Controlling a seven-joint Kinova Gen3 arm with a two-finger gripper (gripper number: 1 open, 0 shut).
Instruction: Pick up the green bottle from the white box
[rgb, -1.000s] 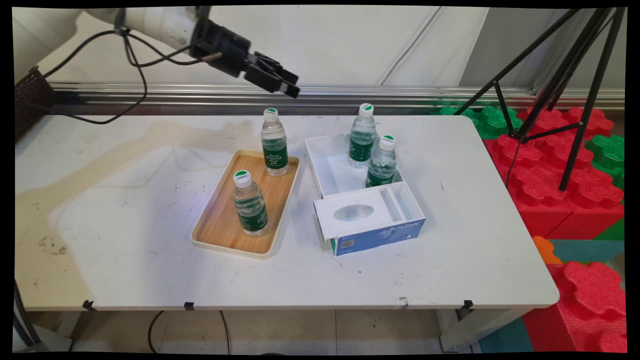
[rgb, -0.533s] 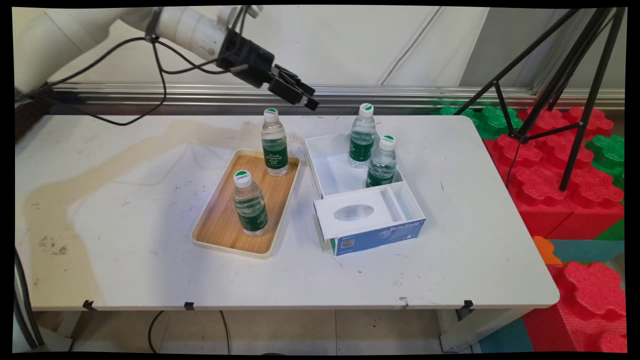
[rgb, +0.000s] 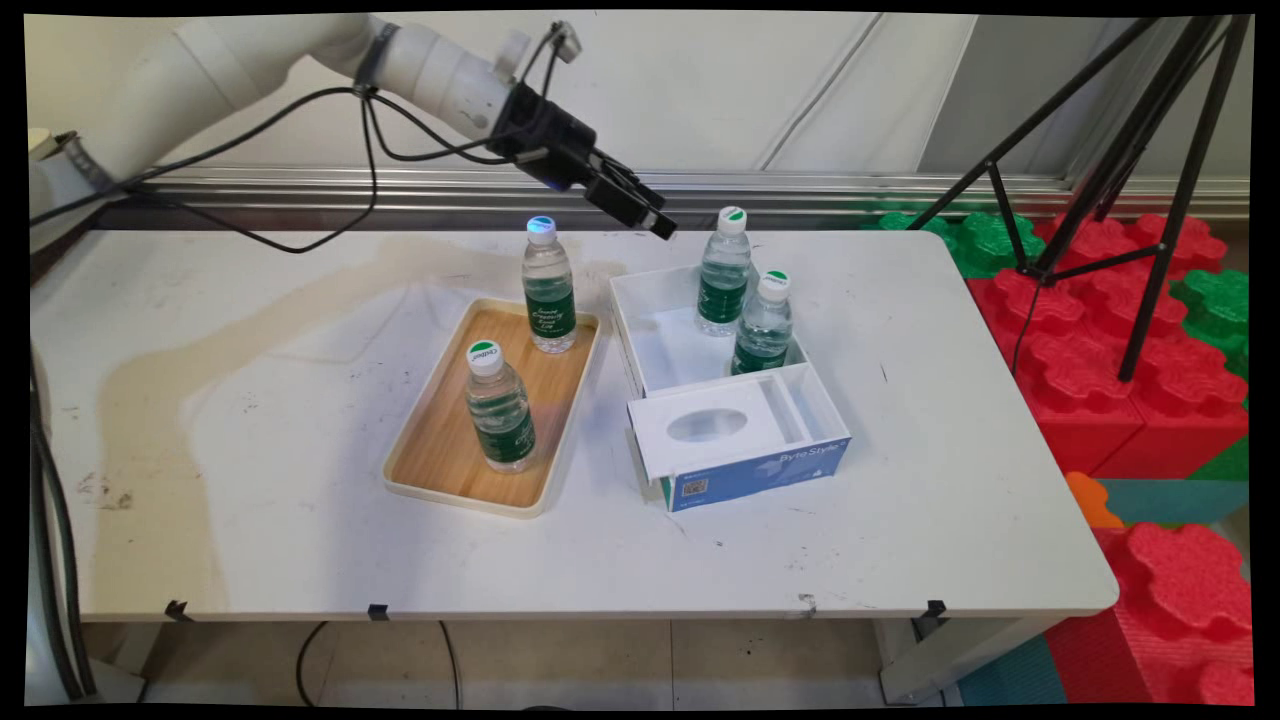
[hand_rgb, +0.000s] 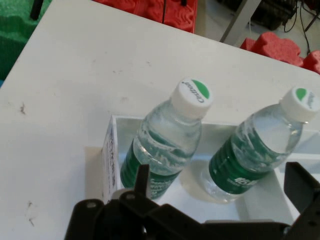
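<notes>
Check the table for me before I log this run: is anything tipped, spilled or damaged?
Nothing is tipped: all four water bottles stand upright, two on the wooden tray, two in the white box. The broad tan patch across the table's left side is only the arm's shadow, with dark scuffs by its near end.

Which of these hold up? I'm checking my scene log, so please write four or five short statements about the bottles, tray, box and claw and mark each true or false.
1. Two bottles stand upright on the wooden tray. True: the near tray bottle and the far tray bottle.
2. The white box holds three bottles. False: it holds two, the far box bottle and the near box bottle.
3. The claw holds a bottle. False: it is in the air, holding nothing.
4. Every bottle has its cap on. True.
5. A bottle lies tipped over on the table. False: all four stand upright.
</notes>
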